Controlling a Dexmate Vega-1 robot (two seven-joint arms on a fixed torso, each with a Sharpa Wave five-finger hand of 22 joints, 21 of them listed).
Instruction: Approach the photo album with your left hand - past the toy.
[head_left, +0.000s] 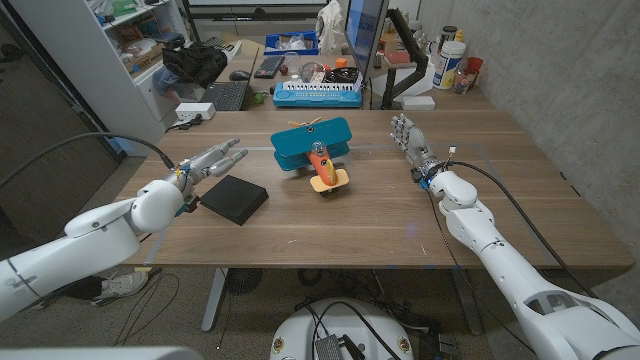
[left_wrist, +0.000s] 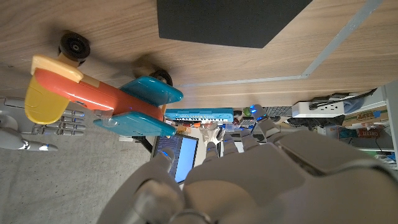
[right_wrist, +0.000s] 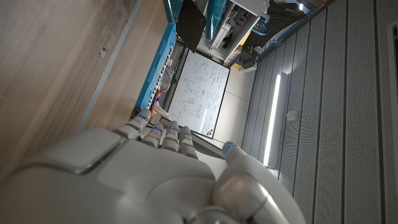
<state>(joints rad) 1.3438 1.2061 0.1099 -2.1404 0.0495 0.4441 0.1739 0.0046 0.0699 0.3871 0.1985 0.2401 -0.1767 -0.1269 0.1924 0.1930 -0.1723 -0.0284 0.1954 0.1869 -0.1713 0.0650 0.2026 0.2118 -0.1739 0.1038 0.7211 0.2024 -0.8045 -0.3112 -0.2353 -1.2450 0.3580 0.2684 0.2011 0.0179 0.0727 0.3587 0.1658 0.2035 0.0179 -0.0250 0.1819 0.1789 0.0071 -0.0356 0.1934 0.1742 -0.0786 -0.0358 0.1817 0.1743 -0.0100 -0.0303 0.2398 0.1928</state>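
Left hand (head_left: 205, 163) hovers empty, fingers spread — photo album (head_left: 233, 199) at its 5 o'clock: flat, stiff, probably slick; take an edge. Toy (head_left: 315, 155) beyond.

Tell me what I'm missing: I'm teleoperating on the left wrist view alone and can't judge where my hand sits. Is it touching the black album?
Observer: No. The head view shows the left hand beside the photo album, fingers extended past its far-left edge, holding nothing.
Operator: Where's the toy relative to the album?
Observer: The toy plane stands apart from the album, toward the robot's right and farther back.
Operator: And my right hand?
Observer: The right hand stands with fingers apart, right of the plane, holding nothing.
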